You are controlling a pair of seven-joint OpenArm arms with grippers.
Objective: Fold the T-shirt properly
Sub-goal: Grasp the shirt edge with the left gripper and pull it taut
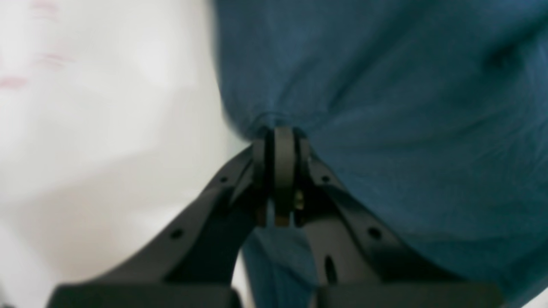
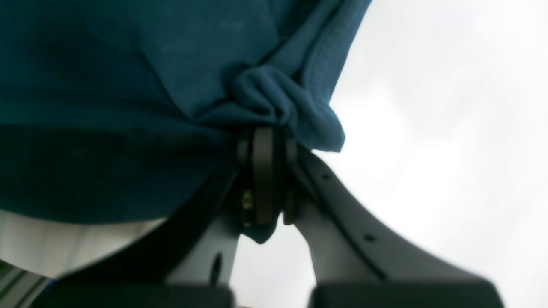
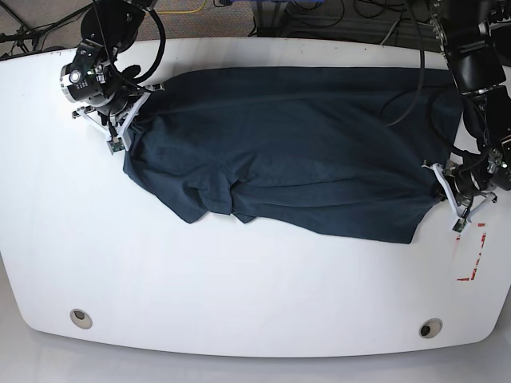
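The dark navy T-shirt (image 3: 287, 152) lies spread across the white table, wrinkled, with a sleeve bunched at its lower left. My left gripper (image 3: 438, 179) is at the shirt's right edge, shut on a pinch of fabric; the left wrist view shows the T-shirt (image 1: 385, 107) gathered into the left gripper (image 1: 282, 137). My right gripper (image 3: 132, 120) is at the shirt's left end, shut on a bunched fold. In the right wrist view the T-shirt (image 2: 128, 85) puckers above the right gripper (image 2: 263, 132).
The white table (image 3: 239, 279) extends in front of the shirt, with two round holes (image 3: 80, 317) near its front edge. A red outlined mark (image 3: 471, 254) sits at the right edge. Cables run behind the table's far edge.
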